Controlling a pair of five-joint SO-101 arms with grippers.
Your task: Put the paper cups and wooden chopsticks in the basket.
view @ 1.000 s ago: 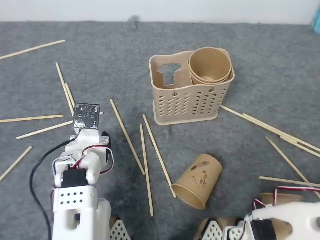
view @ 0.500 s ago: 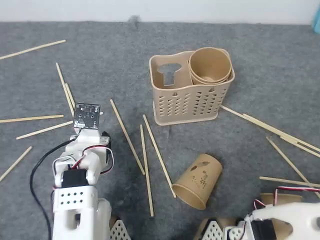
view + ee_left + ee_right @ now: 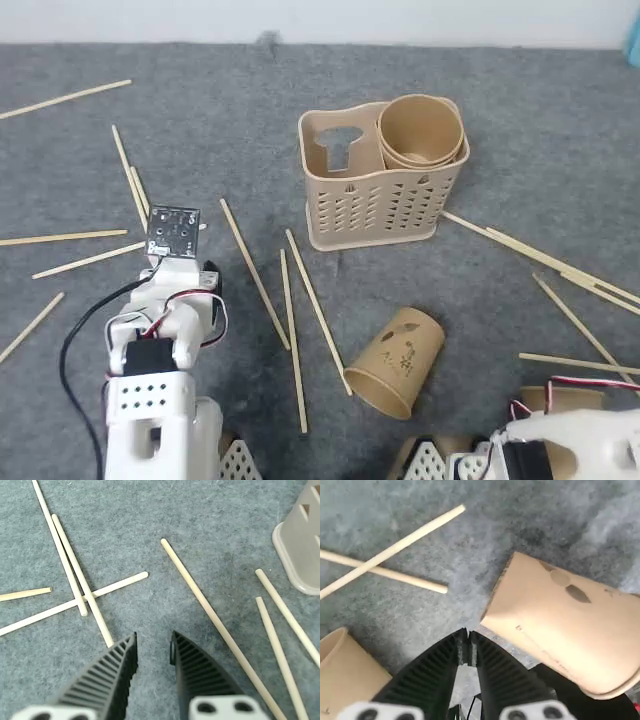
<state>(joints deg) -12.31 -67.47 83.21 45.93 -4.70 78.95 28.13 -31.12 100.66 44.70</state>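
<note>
The tan basket [image 3: 372, 205] stands mid-table with stacked paper cups [image 3: 421, 130] in one compartment. Another paper cup [image 3: 396, 362] lies on its side in front of it. Wooden chopsticks [image 3: 253, 271] are scattered over the grey carpet. My left gripper [image 3: 152, 647] hovers open over bare carpet, with a long chopstick [image 3: 215, 622] just beside it and crossed chopsticks [image 3: 80, 595] on the other side. My right gripper [image 3: 468, 639] is shut on nothing, low over the carpet, its tips close to the edge of a lying paper cup [image 3: 560, 630]. A second cup [image 3: 340, 667] lies nearby.
The left arm [image 3: 160, 350] is at the front left and the right arm [image 3: 570, 445] at the front right edge. A basket corner [image 3: 302, 555] lies ahead of the left gripper. More chopsticks [image 3: 540, 258] lie right of the basket, and two cross [image 3: 385, 562] beyond the right gripper.
The right arm has shifted very slightly at the front right edge. The left arm, cups and chopsticks have not moved.
</note>
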